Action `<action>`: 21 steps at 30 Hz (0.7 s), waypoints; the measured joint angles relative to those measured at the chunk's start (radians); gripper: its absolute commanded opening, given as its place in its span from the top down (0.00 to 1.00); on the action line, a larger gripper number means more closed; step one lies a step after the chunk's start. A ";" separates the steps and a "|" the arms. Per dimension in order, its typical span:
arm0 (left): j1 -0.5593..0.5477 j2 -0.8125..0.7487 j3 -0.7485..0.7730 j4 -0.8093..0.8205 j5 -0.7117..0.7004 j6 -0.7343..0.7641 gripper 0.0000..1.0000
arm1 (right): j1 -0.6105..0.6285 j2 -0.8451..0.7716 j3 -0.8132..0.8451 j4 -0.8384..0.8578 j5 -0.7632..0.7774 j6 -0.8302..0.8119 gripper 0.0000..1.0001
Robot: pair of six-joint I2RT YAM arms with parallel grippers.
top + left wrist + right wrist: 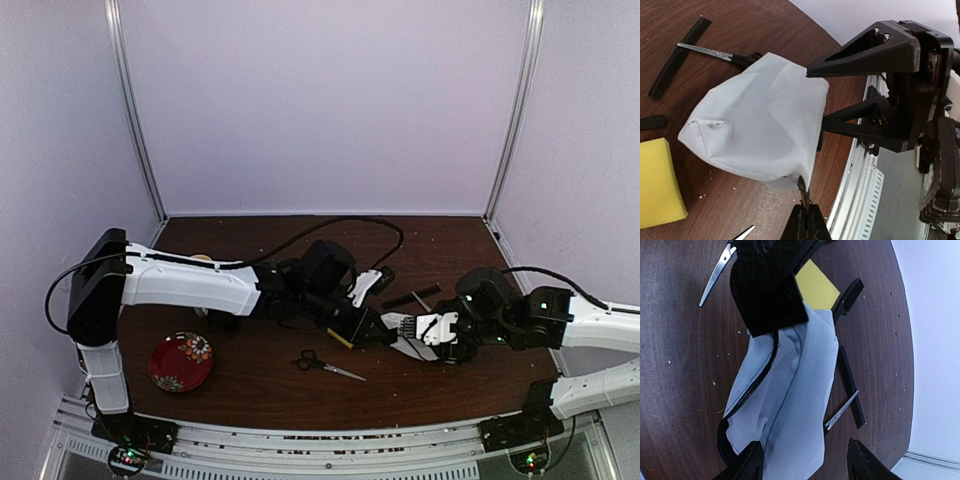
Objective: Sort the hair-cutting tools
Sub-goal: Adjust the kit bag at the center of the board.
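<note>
Dark table (250, 390), lilac walls. The left gripper (804, 220) has its jaws pinched shut on the rim of the white pouch (755, 125), probably holding it up for loading. The right gripper (807, 460) has jaws spread and empty. Scissors (715, 52) and comb (677, 55) lie just behind the pouch.

lab booth: plain walls (330, 100), aluminium rails (300, 440)

Scissors (328, 365) lie before the pouch (760, 120), a comb (410, 297) behind it, a plate (181, 361) left.
</note>
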State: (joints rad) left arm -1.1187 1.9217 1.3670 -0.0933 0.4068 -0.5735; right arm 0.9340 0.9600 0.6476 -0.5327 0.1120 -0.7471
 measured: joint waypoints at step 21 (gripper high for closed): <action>0.029 0.001 0.031 -0.013 0.127 -0.133 1.00 | 0.004 0.018 -0.125 0.211 0.154 -0.033 0.48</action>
State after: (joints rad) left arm -1.0893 1.9228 1.3979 -0.1059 0.5339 -0.7067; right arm 0.9382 0.9775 0.5224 -0.3214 0.2657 -0.7803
